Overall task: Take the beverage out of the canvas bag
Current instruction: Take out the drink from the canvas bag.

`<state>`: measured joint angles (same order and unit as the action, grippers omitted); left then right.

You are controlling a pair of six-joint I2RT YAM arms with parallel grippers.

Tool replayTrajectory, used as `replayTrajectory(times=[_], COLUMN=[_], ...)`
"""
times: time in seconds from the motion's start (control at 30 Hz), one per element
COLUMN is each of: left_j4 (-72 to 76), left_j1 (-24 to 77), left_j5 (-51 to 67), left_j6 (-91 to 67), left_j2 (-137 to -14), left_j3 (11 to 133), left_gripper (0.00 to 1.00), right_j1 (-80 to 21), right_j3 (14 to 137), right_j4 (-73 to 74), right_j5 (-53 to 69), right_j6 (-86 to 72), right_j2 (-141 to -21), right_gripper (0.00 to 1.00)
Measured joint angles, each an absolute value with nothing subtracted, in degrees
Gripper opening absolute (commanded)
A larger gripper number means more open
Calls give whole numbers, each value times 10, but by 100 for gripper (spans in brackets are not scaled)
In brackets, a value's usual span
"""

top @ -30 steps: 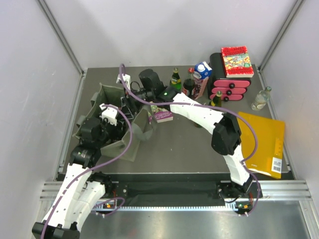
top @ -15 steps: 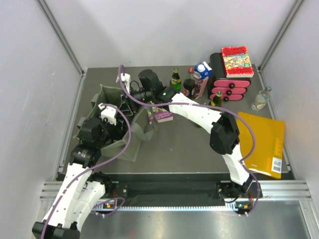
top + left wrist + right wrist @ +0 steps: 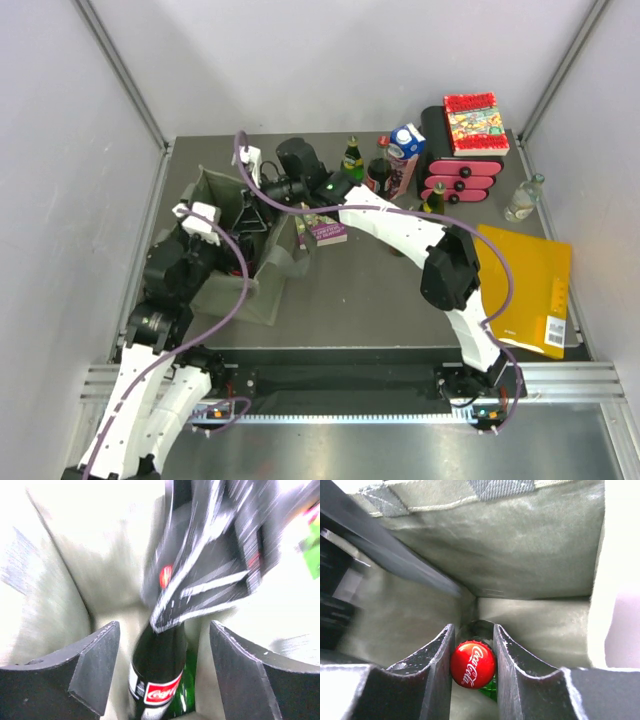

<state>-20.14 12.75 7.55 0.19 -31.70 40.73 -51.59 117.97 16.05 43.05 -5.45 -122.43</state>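
Currently, your right fingers (image 3: 442, 652) are down inside the bag (image 3: 535, 555), pressed against both sides of the red cap of the bottle (image 3: 473, 664). Seen from that wrist, the cap sits at 6 o'clock, squarely between the two fingers and facing the camera. The bottle stands roughly upright near a corner of the bag. Its long axis runs from the bag's bottom up toward the opening, cap uppermost, pointing back along the wrist. Your left fingers (image 3: 100, 650) are spread wide and hold nothing. In their view the dark bottle body is at 6 o'clock, beyond them, and its neck is hidden behind the right arm at 12 to 1 o'clock. From above, the bag lies at 9 o'clock on the tabletop (image 3: 380, 290). The right arm is the one on the bottle, so the lift looks like a pull along that axis, up through the opening.
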Motion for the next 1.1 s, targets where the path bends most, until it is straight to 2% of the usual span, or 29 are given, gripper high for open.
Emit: replayTrajectory(times=[0.2,0.67,1.1], left_j4=[-198,-280,-284], left_j1=[128,128,128], left_j5=[74,29,-18], left_j6=[3,-12,-59], left_j2=[-286,-232,-222], left_j3=[472,532,537], left_gripper=[79,80,80], right_j1=[-513,-492,-469], right_j3=[1182,1193,1225], right_j4=[163,176,209], right_j5=[416,387,376], right_j6=[-51,-44,-40], right_j2=[-1224,-1214,-1139], right_gripper=[0,0,0])
